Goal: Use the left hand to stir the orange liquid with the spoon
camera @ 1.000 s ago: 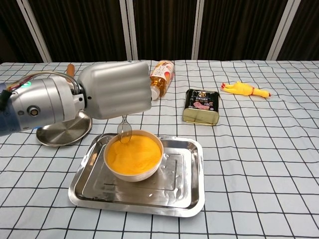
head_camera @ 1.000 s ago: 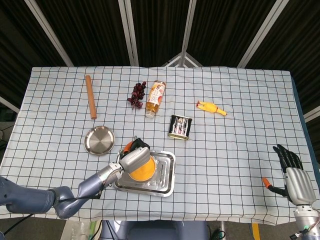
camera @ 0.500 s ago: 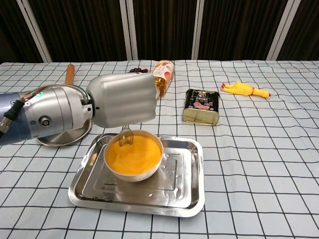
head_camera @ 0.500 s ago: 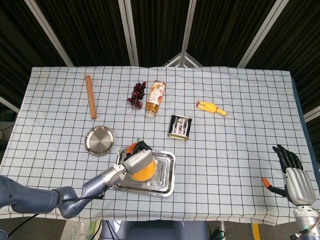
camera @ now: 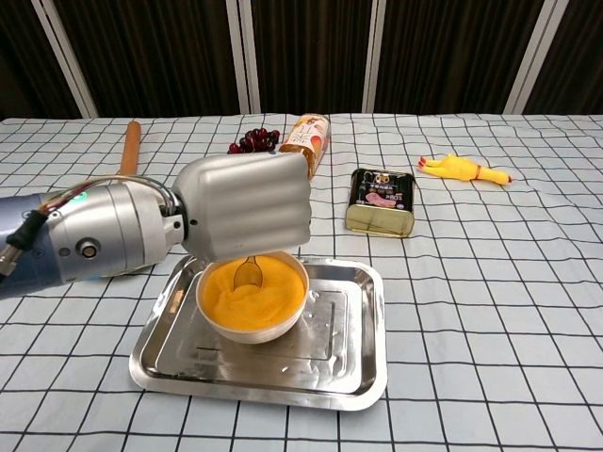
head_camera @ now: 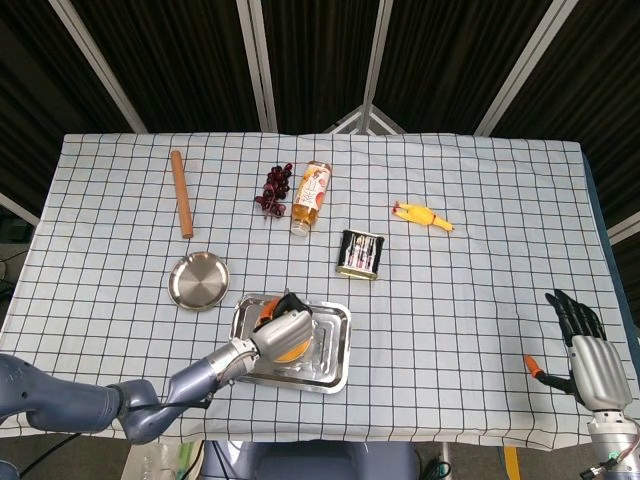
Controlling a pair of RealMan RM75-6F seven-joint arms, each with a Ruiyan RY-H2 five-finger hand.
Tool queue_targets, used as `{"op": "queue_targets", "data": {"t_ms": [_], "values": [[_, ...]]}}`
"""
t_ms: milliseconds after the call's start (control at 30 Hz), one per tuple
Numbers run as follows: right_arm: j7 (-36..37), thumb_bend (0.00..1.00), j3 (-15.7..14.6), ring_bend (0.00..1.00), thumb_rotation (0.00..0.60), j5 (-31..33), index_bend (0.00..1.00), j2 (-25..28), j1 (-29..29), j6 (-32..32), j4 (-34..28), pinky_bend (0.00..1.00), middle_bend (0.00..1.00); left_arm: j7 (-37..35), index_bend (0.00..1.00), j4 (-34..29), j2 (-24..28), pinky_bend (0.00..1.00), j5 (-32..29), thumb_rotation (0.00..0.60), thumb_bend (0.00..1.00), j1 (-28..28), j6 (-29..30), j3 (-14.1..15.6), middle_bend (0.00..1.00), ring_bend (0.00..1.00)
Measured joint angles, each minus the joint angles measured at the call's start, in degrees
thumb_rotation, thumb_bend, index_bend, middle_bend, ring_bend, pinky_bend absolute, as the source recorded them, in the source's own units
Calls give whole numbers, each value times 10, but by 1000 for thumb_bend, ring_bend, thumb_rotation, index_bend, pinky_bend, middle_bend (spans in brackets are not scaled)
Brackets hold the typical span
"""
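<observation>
Most of the setup looks done: left robot hand (camera: 247, 205) grips spoon (camera: 248, 273), dipped in the bowl's (camera: 252, 299) liquid (camera: 259, 293) mid-frame, stirring apparently underway.

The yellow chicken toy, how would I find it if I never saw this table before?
Start at the checked tablecloth and look toward its far side, right of the middle. Past the dark tin, further right, lies the rubber chicken on its side. It is the only bright yellow thing with a red tip, and it lies alone, touching nothing.
</observation>
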Motion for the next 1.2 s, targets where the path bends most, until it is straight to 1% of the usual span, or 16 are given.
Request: {"op": "queue_targets", "data": {"t_ms": [300, 833, 967, 1200], "values": [[-1, 339, 0, 0, 600, 0, 0, 0, 0, 0, 0, 0, 0, -5, 783, -21, 16, 1000, 19, 600, 597, 8, 3, -5, 1000, 1000], [-1, 339, 0, 0, 600, 1, 0, -1, 1, -3, -1, 0, 0, 3, 784, -67, 60, 1000, 29, 600, 597, 14, -2, -16, 1000, 1000], [-2, 339, 0, 0, 600, 1, 0, -1, 1, -3, -2, 0, 0, 12, 784, -69, 55, 1000, 20, 600, 598, 14, -5, -22, 1000, 1000], [3, 339, 1, 0, 600, 3, 0, 0, 1, -2, -1, 0, 0, 28, 784, -64, 23, 1000, 4, 600, 598, 14, -16, -30, 1000, 1000]]}}
